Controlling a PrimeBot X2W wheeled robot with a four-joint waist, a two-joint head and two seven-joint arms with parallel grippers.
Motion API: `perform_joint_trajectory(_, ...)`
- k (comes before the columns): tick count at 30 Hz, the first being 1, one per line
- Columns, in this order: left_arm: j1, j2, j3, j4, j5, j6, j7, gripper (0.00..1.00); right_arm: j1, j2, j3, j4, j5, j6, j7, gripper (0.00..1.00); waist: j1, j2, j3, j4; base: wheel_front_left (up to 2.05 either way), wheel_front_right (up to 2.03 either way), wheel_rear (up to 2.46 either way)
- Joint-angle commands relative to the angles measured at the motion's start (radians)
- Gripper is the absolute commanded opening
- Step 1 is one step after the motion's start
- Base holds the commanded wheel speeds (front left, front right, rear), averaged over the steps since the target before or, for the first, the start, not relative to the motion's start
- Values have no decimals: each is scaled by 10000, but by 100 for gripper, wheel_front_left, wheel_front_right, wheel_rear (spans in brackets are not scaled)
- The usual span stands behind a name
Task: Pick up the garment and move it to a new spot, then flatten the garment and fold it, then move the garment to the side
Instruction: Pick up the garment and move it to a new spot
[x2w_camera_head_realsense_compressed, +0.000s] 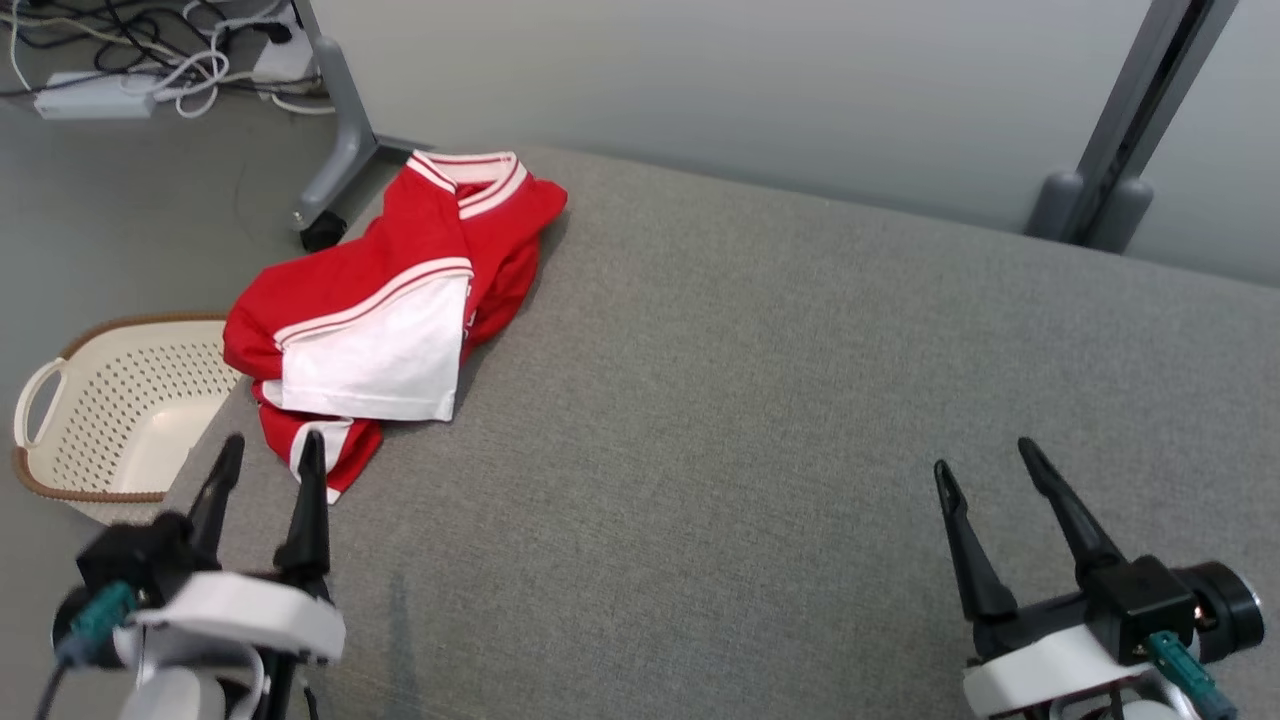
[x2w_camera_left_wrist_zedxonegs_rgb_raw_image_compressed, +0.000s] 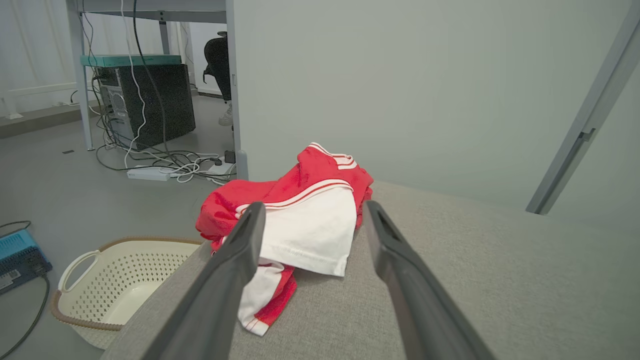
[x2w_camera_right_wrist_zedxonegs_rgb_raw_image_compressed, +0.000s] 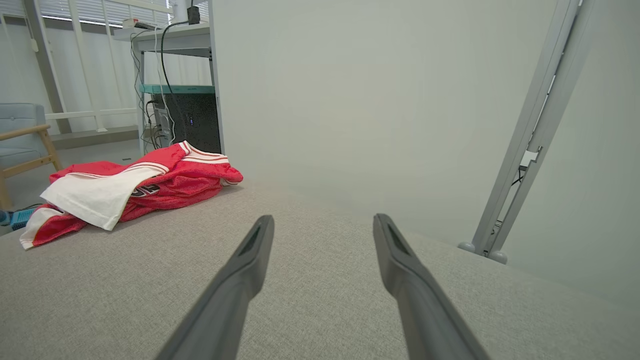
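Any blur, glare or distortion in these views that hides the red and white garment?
Head view: soft even light, garment sharp, only a thin shadow along its right edge. Left wrist view: wide-angle stretch, left gripper looms large, one finger covering part of the garment. Right wrist view: no glare, garment clear at left.

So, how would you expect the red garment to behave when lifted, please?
Probably floppy: the garment lies crumpled in soft folds, so it should drape. Looks thin, likely light. At the table edge, a push might drop it.

Left gripper (x2w_camera_left_wrist_zedxonegs_rgb_raw_image_compressed: 314, 207) jaws apart, empty; red-white garment (x2w_camera_left_wrist_zedxonegs_rgb_raw_image_compressed: 310, 232) bunched at grey surface (x2w_camera_left_wrist_zedxonegs_rgb_raw_image_compressed: 500, 280) edge; cream basket (x2w_camera_left_wrist_zedxonegs_rgb_raw_image_compressed: 100, 280) below.
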Motion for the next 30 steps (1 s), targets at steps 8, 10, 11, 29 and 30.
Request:
perform_joint_trajectory(8, -4079, 1782, -1004, 1656, -1886, -67, 1603, 100, -1163, -700, -7, -280, -374, 1, -50, 100, 0, -1, 3621, -1081, 0, 0, 0)
perform_joint_trajectory(10, -4873, 1932, -1095, 2429, -2339, -69, 1626, 100, -1276, -761, 66, -288, -407, 1, -51, 100, 0, -1, 3921, -1259, 0, 0, 0)
perform_joint_trajectory(11, -5221, 2093, -1145, 2834, -2384, -70, 1604, 100, -1291, -794, 113, -307, -411, 1, -51, 100, 0, -1, 4059, -1365, 0, 0, 0)
perform_joint_trajectory(29, -7937, 2895, -1940, 7663, -3492, -71, 1051, 0, -935, -904, 39, -869, -447, 1, -31, 100, 0, -1, 4377, -2097, 0, 0, 0)
perform_joint_trajectory(30, -7937, 2895, -1940, 7663, -3492, -71, 1051, 0, -935, -904, 39, -869, -447, 1, -31, 100, 0, -1, 4377, -2097, 0, 0, 0)
